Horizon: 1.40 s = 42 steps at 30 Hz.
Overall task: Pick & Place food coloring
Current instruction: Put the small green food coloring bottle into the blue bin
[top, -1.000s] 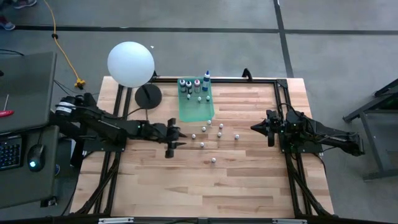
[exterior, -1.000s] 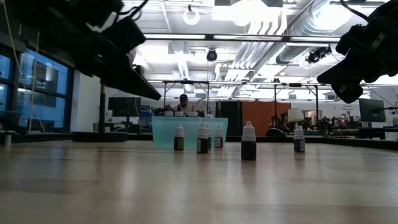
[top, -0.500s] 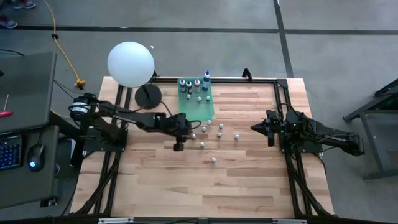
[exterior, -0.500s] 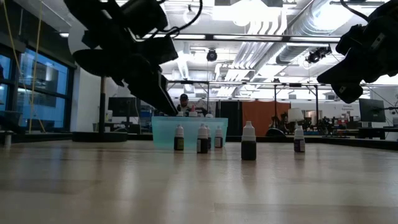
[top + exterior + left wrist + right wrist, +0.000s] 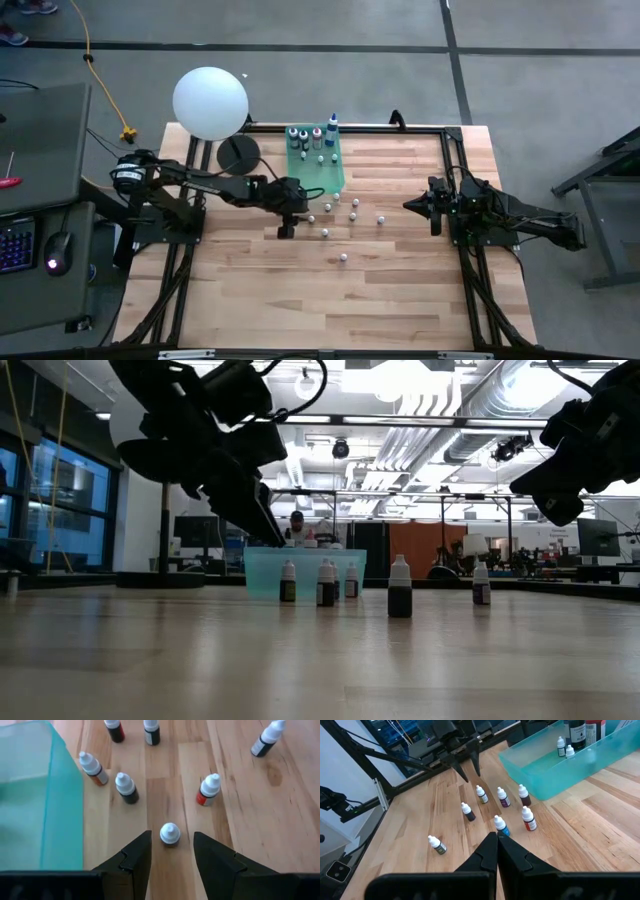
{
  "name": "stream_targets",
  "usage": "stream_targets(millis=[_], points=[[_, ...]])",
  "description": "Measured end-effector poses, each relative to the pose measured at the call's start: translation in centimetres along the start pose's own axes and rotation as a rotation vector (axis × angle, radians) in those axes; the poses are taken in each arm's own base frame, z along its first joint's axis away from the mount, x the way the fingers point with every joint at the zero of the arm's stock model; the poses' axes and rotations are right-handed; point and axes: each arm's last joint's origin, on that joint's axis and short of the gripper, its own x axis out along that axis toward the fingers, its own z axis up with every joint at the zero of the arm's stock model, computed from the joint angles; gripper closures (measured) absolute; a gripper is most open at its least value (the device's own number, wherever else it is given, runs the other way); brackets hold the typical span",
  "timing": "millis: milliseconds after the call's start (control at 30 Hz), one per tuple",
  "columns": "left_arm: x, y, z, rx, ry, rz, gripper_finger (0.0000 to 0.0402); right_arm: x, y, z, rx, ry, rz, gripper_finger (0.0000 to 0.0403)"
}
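Overhead, the food coloring appears as tiny white-capped dropper bottles (image 5: 340, 210) scattered upright on the pale wooden plank worktop (image 5: 400, 290), just beside the translucent green flat tray (image 5: 317, 172); one bottle (image 5: 343, 257) stands apart, nearer the worktop's middle. Several more, among them taller ones with dark, red and blue bodies (image 5: 318, 135), stand in the tray's far end. Seen close from the left wrist, the loose bottles have conical white caps and dark bodies; one carries a red band (image 5: 207, 790), another an orange one (image 5: 93, 768). No writing on any label can be read.

The left gripper (image 5: 287, 228) hangs low over the worktop at the tray's near corner, jaws partly open and holding nothing, a single white-capped bottle (image 5: 169, 833) standing just ahead of the gap between them. The right gripper (image 5: 412, 205) waits at the worktop's right side, jaws closed and empty. A large white ball-shaped lamp (image 5: 209, 103) stands at the far left corner.
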Motion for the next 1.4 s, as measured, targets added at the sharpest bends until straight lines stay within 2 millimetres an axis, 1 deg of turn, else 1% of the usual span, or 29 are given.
stream_targets(millis=[333, 433, 1100, 1300, 1400], points=[[1.7, 0.0, -0.5, -0.005, 0.018, -0.005, 0.0259, 0.0, 0.0, 0.0, 0.0, 0.0, 0.0, 0.0402], [1.7, 0.1, -0.2, -0.004, -0.015, 0.006, 0.0259, 0.0, 0.0, 0.0, 0.001, 0.0, 0.0, 0.0402], [1.7, 0.0, -0.2, 0.0, -0.018, -0.03, 0.0259, 0.0, 0.0, 0.0, -0.001, 0.0, 0.0, 0.0402], [3.1, 0.0, -0.5, -0.008, -0.026, -0.032, 0.0259, 0.0, 0.0, 0.0, -0.001, 0.0, 0.0, 0.0402], [3.5, 0.1, -0.8, -0.019, 0.003, -0.004, 0.0259, 0.0, 0.0, 0.0, -0.001, 0.0, 0.0, 0.0402]])
